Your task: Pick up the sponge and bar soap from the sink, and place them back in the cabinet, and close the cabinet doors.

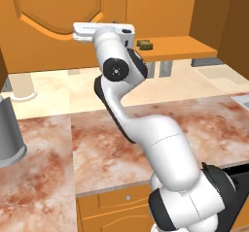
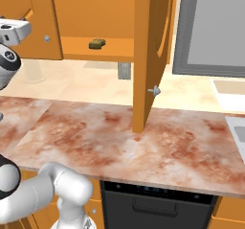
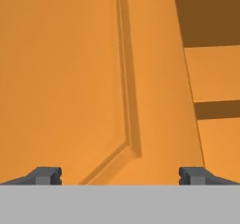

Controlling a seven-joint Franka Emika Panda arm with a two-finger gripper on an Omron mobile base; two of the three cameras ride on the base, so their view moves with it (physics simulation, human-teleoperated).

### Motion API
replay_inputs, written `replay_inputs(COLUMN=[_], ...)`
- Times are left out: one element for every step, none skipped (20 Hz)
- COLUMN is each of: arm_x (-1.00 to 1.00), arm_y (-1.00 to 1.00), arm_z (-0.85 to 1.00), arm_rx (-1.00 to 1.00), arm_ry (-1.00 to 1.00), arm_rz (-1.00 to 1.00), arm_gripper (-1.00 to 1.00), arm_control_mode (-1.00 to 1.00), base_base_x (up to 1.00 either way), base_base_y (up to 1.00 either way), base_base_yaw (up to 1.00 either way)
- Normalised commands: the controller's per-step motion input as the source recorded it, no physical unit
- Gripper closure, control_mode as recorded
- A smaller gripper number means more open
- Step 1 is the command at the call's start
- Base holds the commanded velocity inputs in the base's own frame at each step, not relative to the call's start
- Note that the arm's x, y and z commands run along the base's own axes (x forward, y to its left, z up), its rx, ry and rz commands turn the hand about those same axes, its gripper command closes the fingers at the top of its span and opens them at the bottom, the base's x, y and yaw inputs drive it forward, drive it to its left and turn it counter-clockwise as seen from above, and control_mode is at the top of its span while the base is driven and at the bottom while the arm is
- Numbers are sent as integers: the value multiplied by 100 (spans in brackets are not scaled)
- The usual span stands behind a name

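While the sponge (image 2: pixel 97 43) lies on the cabinet (image 2: pixel 91 3) shelf, the empty end effector (image 3: pixel 120 175) is held wide before a door panel (image 3: pixel 61 78).

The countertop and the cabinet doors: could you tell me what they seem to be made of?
Countertop: polished stone, likely marble, judging by its mottled reddish-cream veining.
Cabinet doors: apparently wood with a smooth orange-brown finish; raised arched panels suggest joinery, though no grain shows.

- Your left base view looks forward and down from behind the arm, which rises at 5 o'clock.
- Your right base view faces the same bench (image 2: pixel 143 142) from the other side; both share the cabinet (image 1: pixel 160 12) shelf with the sponge (image 2: pixel 97 43).
- Your hand view sits very close to a cabinet door (image 3: pixel 70 78).
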Motion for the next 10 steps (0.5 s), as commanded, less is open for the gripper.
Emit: replay_inputs(arm_x=[-29, -28, -26, -26, -26, -26, -25, -27, -26, -26], arm_y=[-42, -43, -41, -39, -39, -38, -36, -39, -36, -34], arm_z=[0, 0, 0, 0, 3, 0, 0, 0, 0, 0], arm_rx=[0, 0, 0, 0, 0, 0, 0, 0, 0, 0], arm_ry=[0, 0, 0, 0, 0, 0, 0, 0, 0, 0], arm_rz=[0, 0, 0, 0, 0, 0, 0, 0, 0, 0], arm_gripper=[-100, -100, -100, -100, -100, -100, -100, -100, -100, -100], arm_control_mode=[-100, -100, -100, -100, -100, -100, -100, -100, -100, -100], base_base_x=[0, 0, 0, 0, 0, 0, 0, 0, 0, 0], base_base_y=[0, 0, 0, 0, 0, 0, 0, 0, 0, 0], base_base_yaw=[0, 0, 0, 0, 0, 0, 0, 0, 0, 0])
